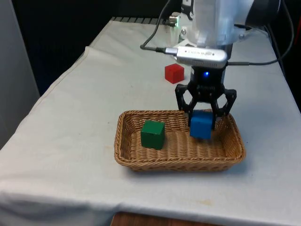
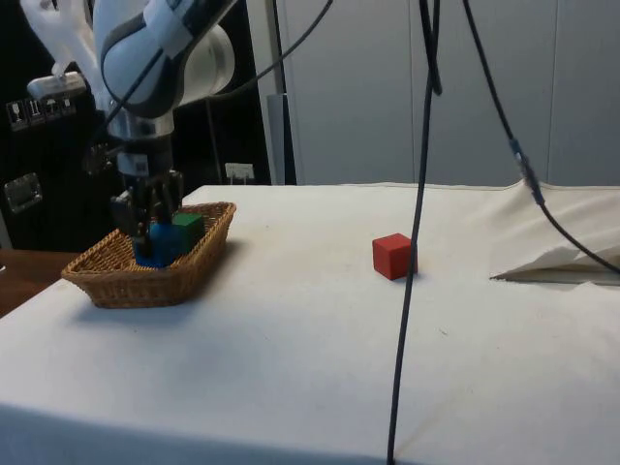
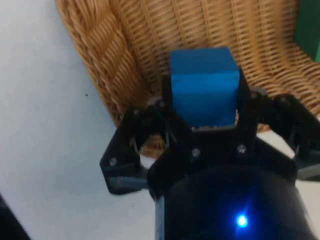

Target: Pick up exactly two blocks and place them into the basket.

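Fingers (image 1: 205, 113) gripping blue block (image 1: 201, 125), green block (image 3: 310, 25) cut off

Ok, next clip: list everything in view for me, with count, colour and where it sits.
basket: one, tan wicker, on the cloth at the table's near end in the front view.
green block: one, green, resting inside the basket, towards the front view's left.
blue block: one, blue, held between the pincer's fingers over the basket's end at the front view's right.
red block: one, red, on the cloth outside the basket, farther up the table.
tablecloth: one, white, covering the table.
pincer: one, black, shut on the blue block.
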